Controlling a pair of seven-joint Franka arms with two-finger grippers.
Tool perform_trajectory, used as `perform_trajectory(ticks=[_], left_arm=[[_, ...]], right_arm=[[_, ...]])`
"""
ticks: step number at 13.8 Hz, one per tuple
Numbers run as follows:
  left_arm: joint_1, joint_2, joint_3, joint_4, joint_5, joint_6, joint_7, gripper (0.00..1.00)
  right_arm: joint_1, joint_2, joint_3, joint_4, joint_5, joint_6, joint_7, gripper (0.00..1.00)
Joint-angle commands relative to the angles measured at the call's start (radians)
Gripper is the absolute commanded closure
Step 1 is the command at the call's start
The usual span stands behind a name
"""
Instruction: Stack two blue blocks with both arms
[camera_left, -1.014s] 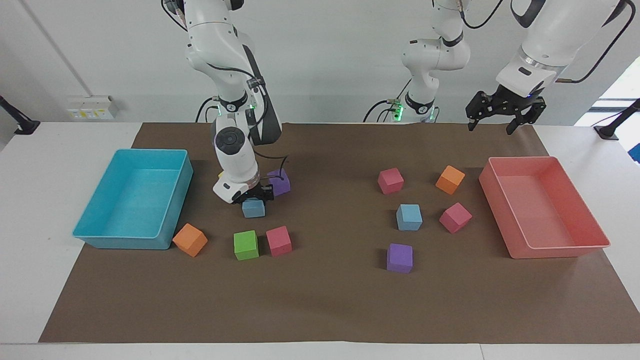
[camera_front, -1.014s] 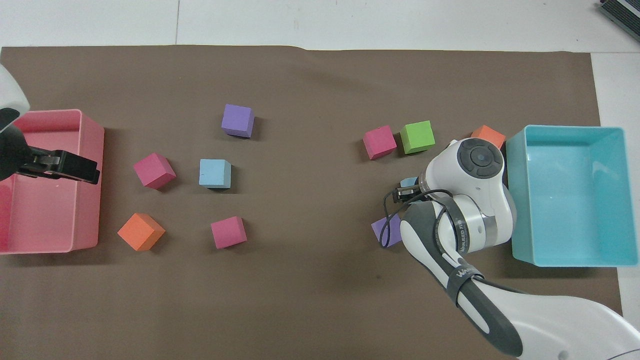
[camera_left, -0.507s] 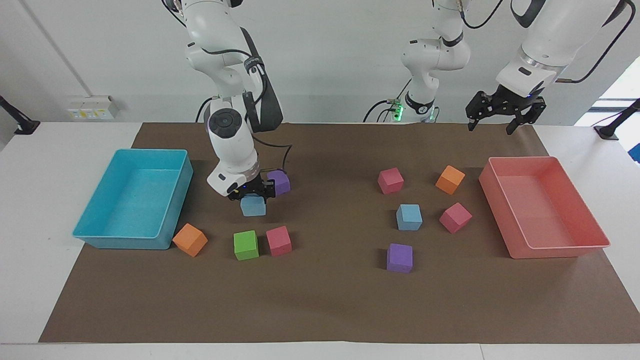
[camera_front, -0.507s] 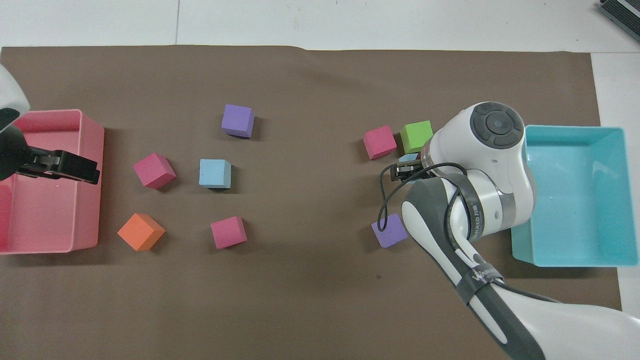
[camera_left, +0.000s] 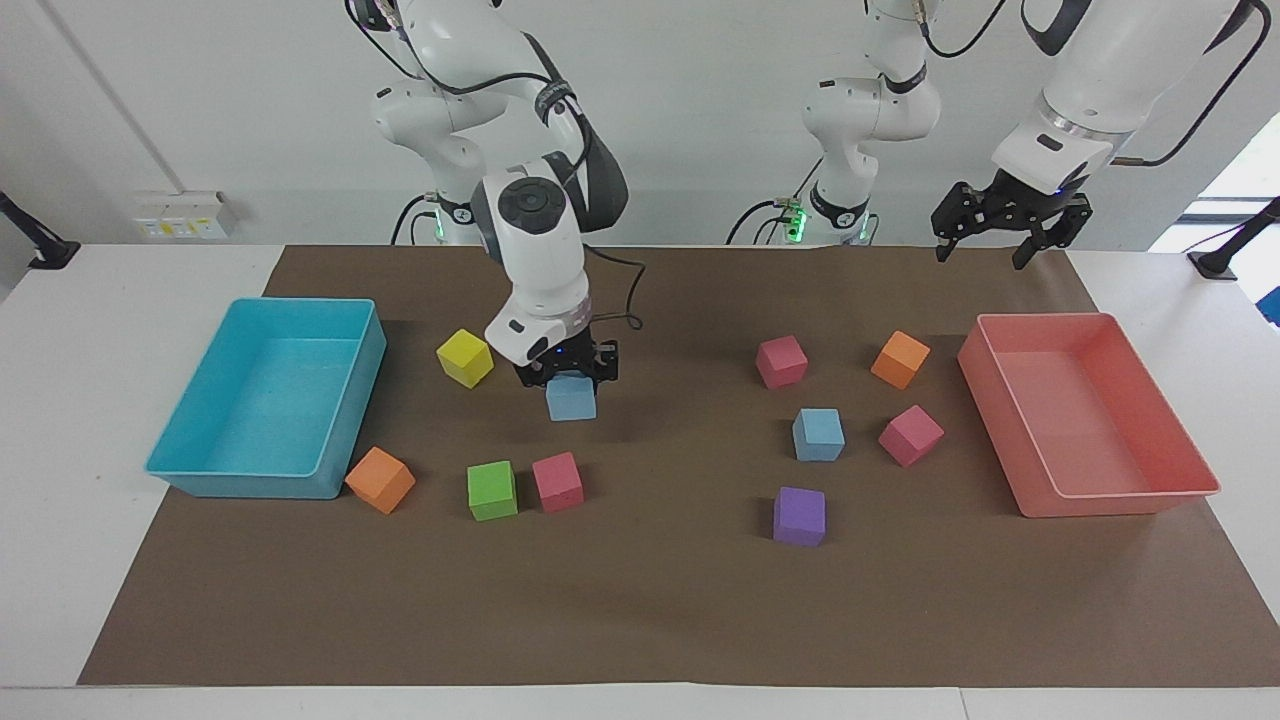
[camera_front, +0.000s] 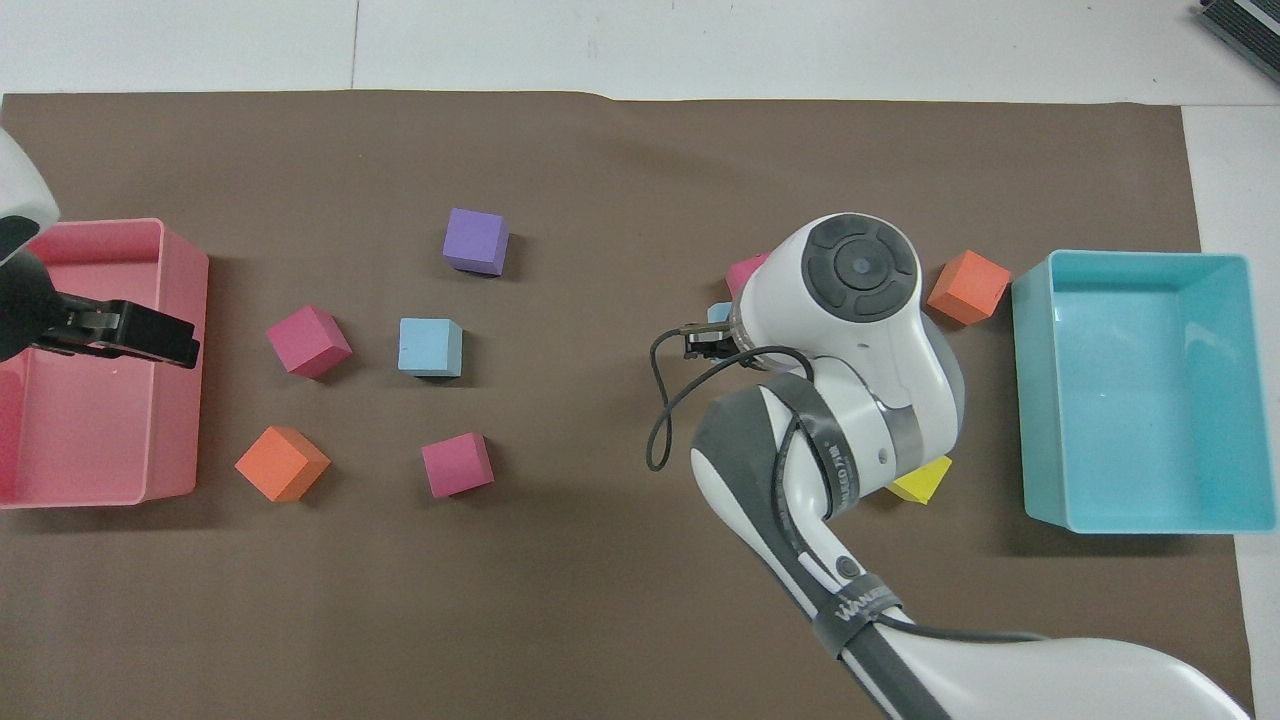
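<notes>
Bright, even indoor light in both views.
Soft, short shadows sit beside the cubes on the brown mat (camera_left: 640, 600); daylight glares at one window edge (camera_left: 1235, 175); focus is sharp throughout.

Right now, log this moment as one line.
right gripper: carrying blue block over mat | left gripper: open, waiting above pink tray | second blue block: on mat

Facing view. Held block (camera_left: 571, 399) sat between the right gripper's (camera_left: 568, 380) fingers, left of frame centre, above the mat (camera_left: 660, 600). Second block (camera_left: 818, 434) lay on the mat right of centre, with one cube (camera_left: 799, 515) directly below it in frame. First tray (camera_left: 240, 485) was at frame left, second tray (camera_left: 1100, 505) at frame right. Left gripper (camera_left: 980, 255) hung at upper right, above the second tray.
</notes>
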Motion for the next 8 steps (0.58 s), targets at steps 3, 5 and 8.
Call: perform_trajectory(ticks=[3, 5, 8], left_arm=[[-0.004, -0.003, 0.006, 0.005, -0.013, 0.008, 0.003, 0.0], [-0.004, -0.003, 0.006, 0.005, -0.013, 0.008, 0.004, 0.0], [-0.004, -0.003, 0.006, 0.003, -0.013, 0.008, 0.003, 0.0]], right_arm=[[0.04, 0.15, 0.037, 0.15, 0.01, -0.018, 0.093, 1.0], [0.046, 0.179, 0.065, 0.155, 0.008, 0.0, 0.141, 1.0], [0.067, 0.221, 0.085, 0.17, 0.007, 0.02, 0.192, 1.0]])
